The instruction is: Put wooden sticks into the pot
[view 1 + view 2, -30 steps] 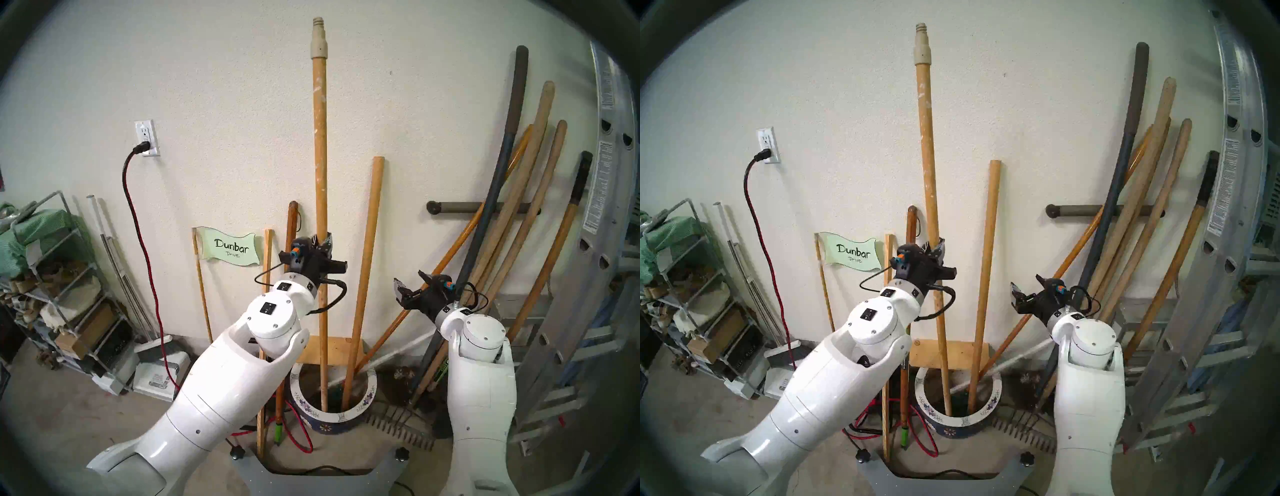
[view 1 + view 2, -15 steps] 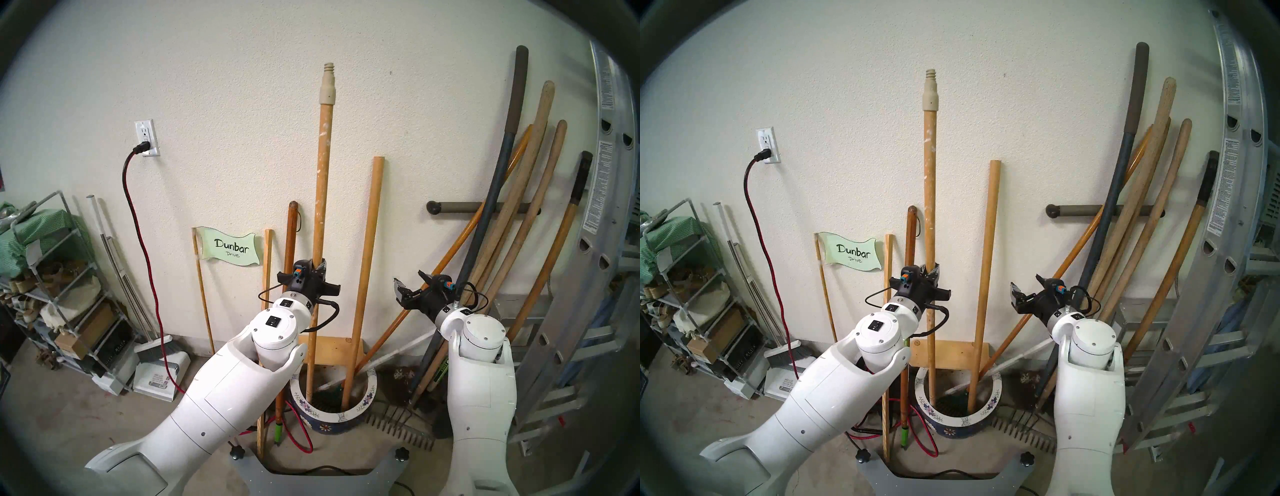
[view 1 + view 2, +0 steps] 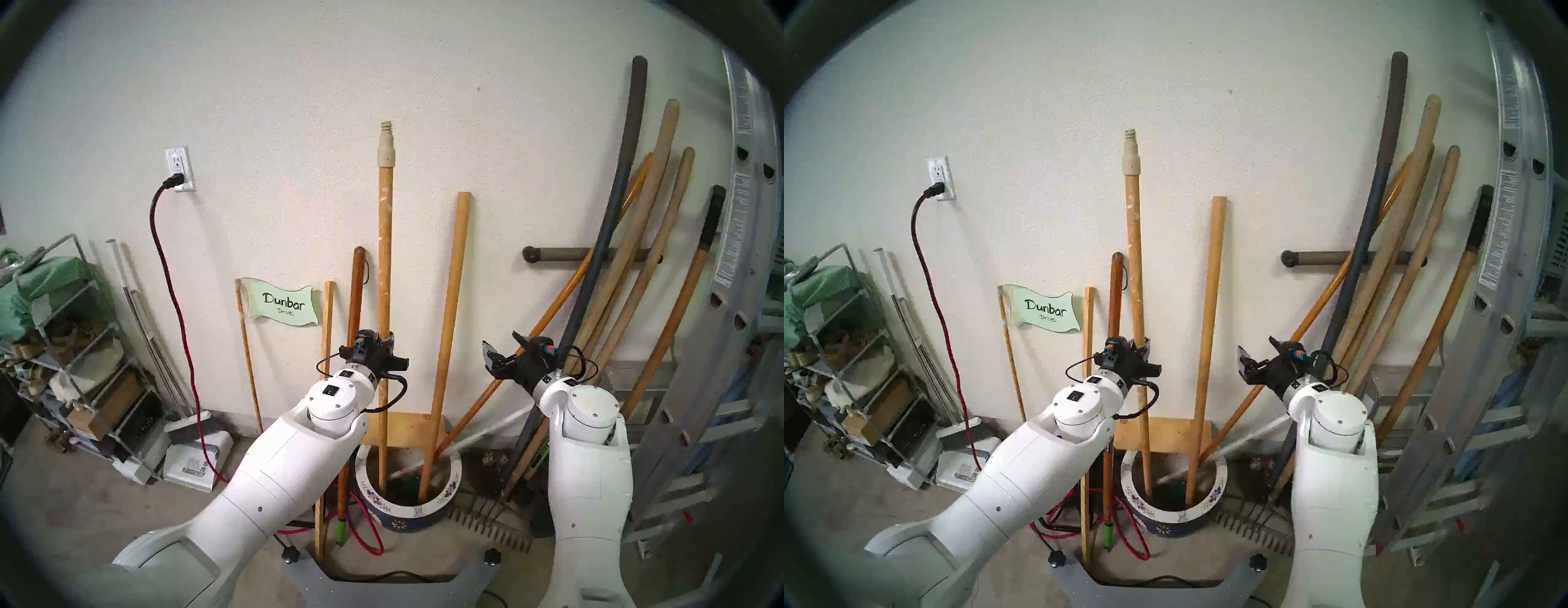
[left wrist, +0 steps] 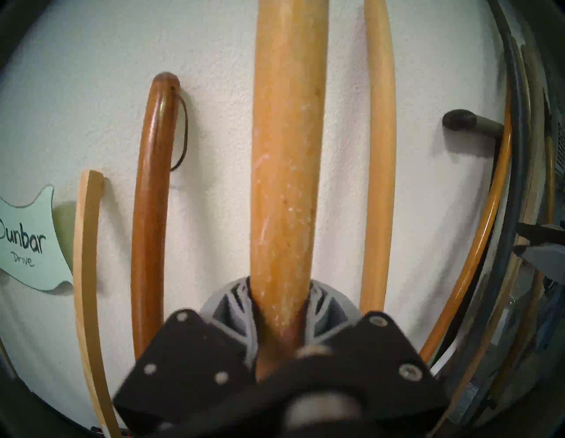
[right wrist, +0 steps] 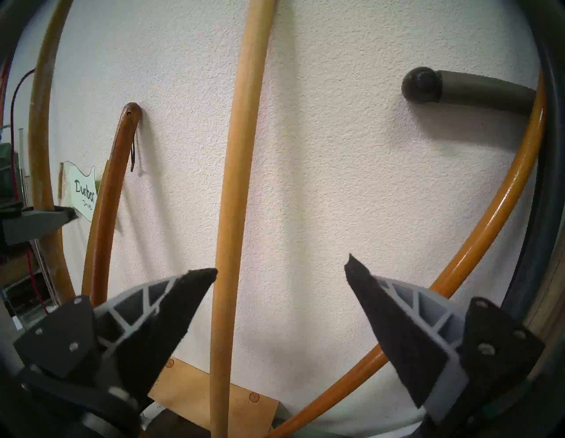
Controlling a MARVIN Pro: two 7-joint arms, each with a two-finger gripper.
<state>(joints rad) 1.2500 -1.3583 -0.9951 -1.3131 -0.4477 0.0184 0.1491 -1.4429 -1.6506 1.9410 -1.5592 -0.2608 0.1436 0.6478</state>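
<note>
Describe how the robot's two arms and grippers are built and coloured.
Both arms have glossy white rounded shells with round joint caps bearing small black squares. Each wrist carries a black looping cable and an orange-and-blue connector. The left gripper and right gripper are black, with grey ribbed fingers and dark pads.

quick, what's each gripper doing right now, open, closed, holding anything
Left gripper: closed on the paint-flecked stick, whose lower end is in the pot.
Right gripper: open, holding nothing.

Open wall gap between plain dowel (image 3: 447,322) and leaning tool handles (image 3: 628,271).
</note>
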